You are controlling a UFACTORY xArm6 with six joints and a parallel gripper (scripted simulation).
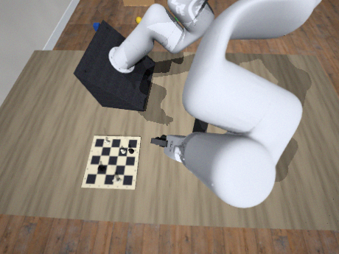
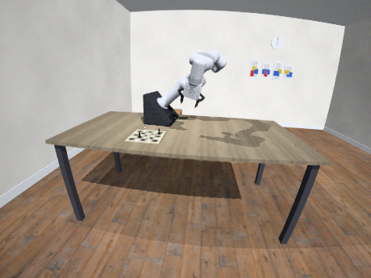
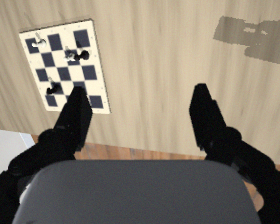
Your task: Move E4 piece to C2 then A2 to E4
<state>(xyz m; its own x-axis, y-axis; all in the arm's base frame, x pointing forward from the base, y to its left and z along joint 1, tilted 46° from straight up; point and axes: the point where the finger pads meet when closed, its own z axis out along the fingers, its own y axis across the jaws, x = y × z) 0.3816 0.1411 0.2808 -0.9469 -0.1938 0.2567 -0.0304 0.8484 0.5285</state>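
The pieces stand on a small five-by-five board (image 1: 85,174) lying flat on the surface (image 1: 55,104), in front of the arm's black base (image 1: 96,71). Five or so can be made out: a white one (image 1: 107,141) in the far row, a white (image 1: 123,151) and a black (image 1: 130,151) close together toward the right side, a black one (image 1: 102,168) left of centre, and a pale one (image 1: 118,178) in the near row. The edge lettering is too small to read, so which of them sit on E4 and A2 cannot be told. They look like small, light, rigid figures on narrow bases, probably smooth and easy to tip; a pinch low on the stem or body, coming straight down, would likely keep one upright, and the close white and black pair leaves little room for fingers between them. The tool (image 3: 141,112) is spread wide and holds nothing, hanging well above the surface and off to the board's right, so no piece appears to have been lifted yet. Beyond, the arm (image 2: 199,68) reaches up from its base at the far edge.
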